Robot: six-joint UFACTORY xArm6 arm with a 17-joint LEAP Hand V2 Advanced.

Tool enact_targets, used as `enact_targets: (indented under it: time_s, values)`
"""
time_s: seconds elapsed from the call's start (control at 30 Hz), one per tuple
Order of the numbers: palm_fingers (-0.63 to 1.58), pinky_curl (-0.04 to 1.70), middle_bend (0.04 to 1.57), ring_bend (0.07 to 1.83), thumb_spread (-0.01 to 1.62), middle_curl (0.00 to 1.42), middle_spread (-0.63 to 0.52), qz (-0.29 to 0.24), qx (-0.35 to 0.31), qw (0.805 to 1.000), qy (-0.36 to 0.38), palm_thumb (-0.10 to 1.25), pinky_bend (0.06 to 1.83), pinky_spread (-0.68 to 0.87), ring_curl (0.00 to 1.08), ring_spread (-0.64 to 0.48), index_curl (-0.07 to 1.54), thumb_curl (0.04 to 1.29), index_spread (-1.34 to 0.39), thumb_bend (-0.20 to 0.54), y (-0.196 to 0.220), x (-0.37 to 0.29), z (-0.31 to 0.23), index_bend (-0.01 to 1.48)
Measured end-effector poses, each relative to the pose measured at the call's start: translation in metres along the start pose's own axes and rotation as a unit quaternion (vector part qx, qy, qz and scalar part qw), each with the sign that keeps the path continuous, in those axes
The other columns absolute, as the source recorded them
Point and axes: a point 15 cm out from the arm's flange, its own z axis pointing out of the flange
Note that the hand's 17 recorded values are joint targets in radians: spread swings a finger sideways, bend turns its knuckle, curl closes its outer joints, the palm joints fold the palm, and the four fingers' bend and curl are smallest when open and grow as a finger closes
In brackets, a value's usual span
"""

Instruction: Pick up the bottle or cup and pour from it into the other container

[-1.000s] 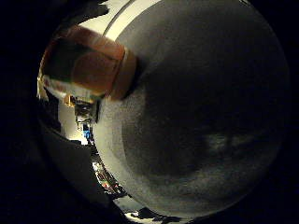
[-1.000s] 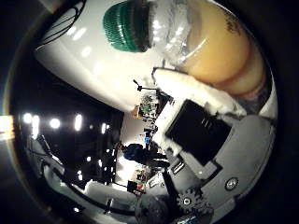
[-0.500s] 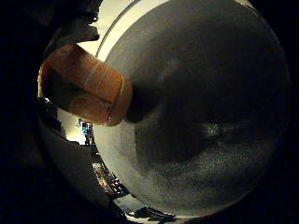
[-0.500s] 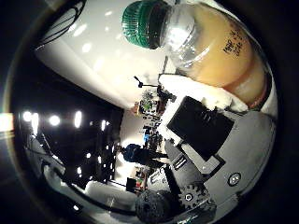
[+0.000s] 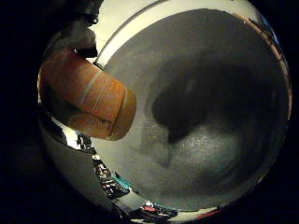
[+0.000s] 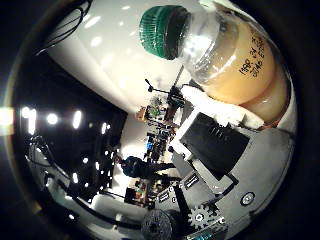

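A clear plastic bottle [image 6: 235, 60] with orange liquid and a green cap [image 6: 163, 28] lies close against my palm in the thumb side palm view. My right hand [image 6: 215, 150], of white and black parts, curls against the bottle's side there. The little finger side palm view shows the bottle's orange lower part [image 5: 84, 93] held over a grey table top [image 5: 234, 65]. A dark shadow [image 5: 192, 107] falls on the table below it.
The table's pale edge [image 5: 117, 33] curves past the bottle. Beyond the hand, the thumb side palm view shows a dark room with ceiling lights [image 6: 75, 120] and cluttered equipment [image 6: 155, 125] far off.
Both views have shifted, so the hand has moved and turned with the bottle in it. The shadow on the table now stands apart from the bottle's end.
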Motion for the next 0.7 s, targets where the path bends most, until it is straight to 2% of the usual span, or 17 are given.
enact_targets:
  time_s: [0.17, 0.37, 0.57, 0.7]
  values:
    - [1.01, 0.72, 1.34, 1.37, 0.39, 0.92, -0.16, -0.012, -0.058, 0.997, 0.056, 1.12, 1.44, -0.2, 0.82, -0.25, 0.93, 0.88, -0.22, -0.018, -0.002, -0.033, 0.001, 1.2]
    - [1.01, 0.81, 1.35, 1.35, 0.34, 0.91, -0.16, -0.04, -0.107, 0.984, 0.14, 1.12, 1.38, -0.21, 0.86, -0.26, 0.91, 0.91, -0.21, -0.021, -0.009, -0.064, 0.001, 1.21]
    - [1.03, 0.9, 1.34, 1.32, 0.31, 0.91, -0.16, -0.085, -0.177, 0.956, 0.219, 1.12, 1.32, -0.22, 0.88, -0.26, 0.89, 0.93, -0.21, -0.02, -0.013, -0.091, 0.023, 1.21]
    - [1.03, 0.95, 1.33, 1.32, 0.3, 0.91, -0.16, -0.125, -0.215, 0.929, 0.275, 1.11, 1.27, -0.23, 0.9, -0.27, 0.89, 0.94, -0.2, -0.021, -0.018, -0.113, 0.035, 1.2]
